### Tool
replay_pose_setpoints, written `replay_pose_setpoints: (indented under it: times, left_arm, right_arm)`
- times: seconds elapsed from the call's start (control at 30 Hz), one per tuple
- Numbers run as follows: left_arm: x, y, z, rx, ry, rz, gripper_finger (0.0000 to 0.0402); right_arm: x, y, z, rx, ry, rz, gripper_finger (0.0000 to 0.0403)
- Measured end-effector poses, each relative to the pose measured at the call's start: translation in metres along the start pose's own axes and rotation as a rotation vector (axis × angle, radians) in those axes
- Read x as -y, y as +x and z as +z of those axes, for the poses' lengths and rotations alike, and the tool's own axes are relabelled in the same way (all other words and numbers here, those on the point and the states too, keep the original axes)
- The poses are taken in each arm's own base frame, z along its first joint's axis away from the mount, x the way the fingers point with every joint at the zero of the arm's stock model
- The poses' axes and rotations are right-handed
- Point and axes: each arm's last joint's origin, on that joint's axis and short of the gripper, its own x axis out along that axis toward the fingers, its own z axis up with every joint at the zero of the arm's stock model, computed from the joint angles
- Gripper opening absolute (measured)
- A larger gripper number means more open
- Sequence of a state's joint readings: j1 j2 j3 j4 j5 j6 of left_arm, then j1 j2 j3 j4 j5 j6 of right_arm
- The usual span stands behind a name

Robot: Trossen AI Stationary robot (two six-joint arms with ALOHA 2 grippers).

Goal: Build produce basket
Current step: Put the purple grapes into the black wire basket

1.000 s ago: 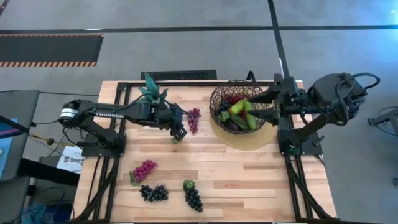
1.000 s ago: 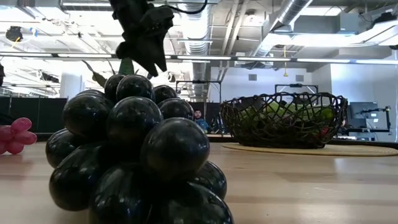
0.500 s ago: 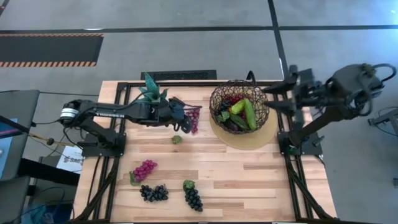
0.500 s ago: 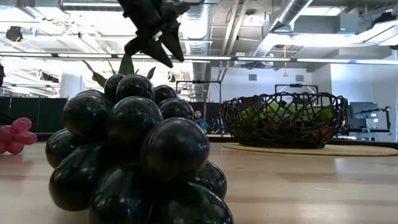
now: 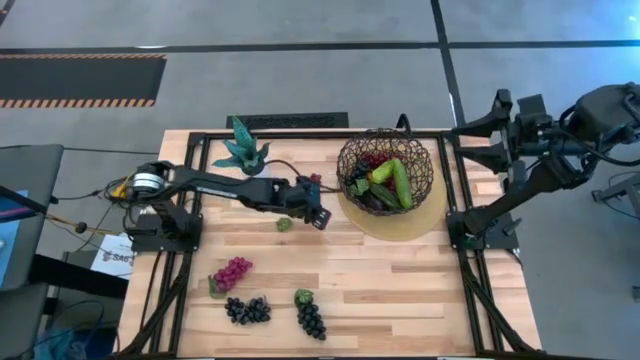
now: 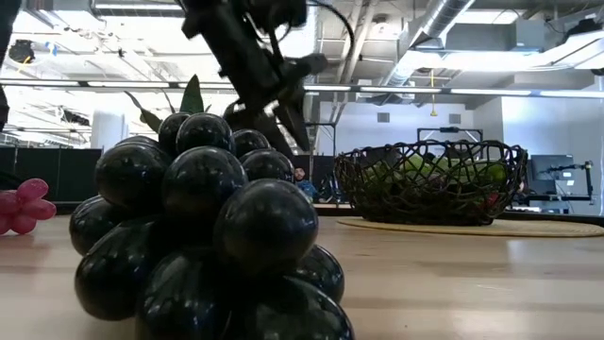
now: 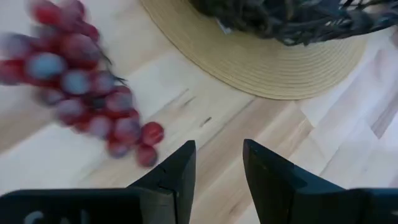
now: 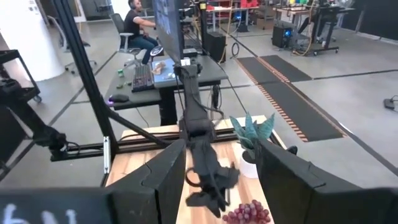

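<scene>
Since the red grapes (image 7: 87, 93) lie on the table beside my left gripper (image 7: 217, 149) and not between its fingers, I judge the step in hand to be picking up this bunch for the basket (image 5: 342, 165). The fingers stand a little apart with only bare wood showing in the gap, so the gripper holds nothing.

Starting from the left of the table, the plant (image 5: 243, 150) stands at the far edge. Three bunches (image 5: 232, 272) wait near the front edge, well apart from the basket. The left arm reaches across the middle, and from above most of the red bunch is hidden under it. The gripper is just short of the disc (image 5: 410, 226) on which the basket sits. The basket already holds green and dark produce.

To do this well, I would:
- spread the fingers wider before moving in
- shift sideways until the bunch sits squarely between the fingers
- come down on the thick middle of the bunch, since loose end grapes could slip out
- lift clear of the wire rim before crossing to the basket, and let go low over the produce

At the far right, the right gripper (image 8: 221, 149) waits off the table edge. Its fingers are apart and empty.

I can make out pale lettering along the left arm and a printed sheet beside its base, but I cannot read either.
</scene>
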State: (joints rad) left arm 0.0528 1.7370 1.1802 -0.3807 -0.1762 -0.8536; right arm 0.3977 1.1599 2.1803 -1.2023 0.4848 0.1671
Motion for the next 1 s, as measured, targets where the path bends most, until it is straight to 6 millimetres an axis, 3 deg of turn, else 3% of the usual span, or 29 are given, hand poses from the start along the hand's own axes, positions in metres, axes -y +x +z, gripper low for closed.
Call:
replay_pose_setpoints:
  times: [0.13, 0.5, 0.8, 1.0]
  left_arm:
    - [-0.004, 0.008, 0.005, -0.049, -0.008, 0.035, 0.0126]
    - [-0.021, -0.009, 0.009, -0.211, 0.009, 0.267, 0.0114]
    - [-0.031, -0.004, 0.027, -0.157, -0.022, 0.231, 0.0114]
    - [-0.039, -0.001, 0.041, -0.175, -0.033, 0.149, 0.0137]
  right_arm:
    - [0.000, -0.001, -0.001, -0.004, -0.001, 0.012, 0.0209]
    - [0.001, -0.001, -0.006, -0.060, -0.030, 0.007, 0.0209]
    - [0.001, -0.001, -0.008, -0.080, -0.044, 0.003, 0.0209]
    - [0.002, -0.001, -0.009, -0.087, -0.047, 0.002, 0.0209]
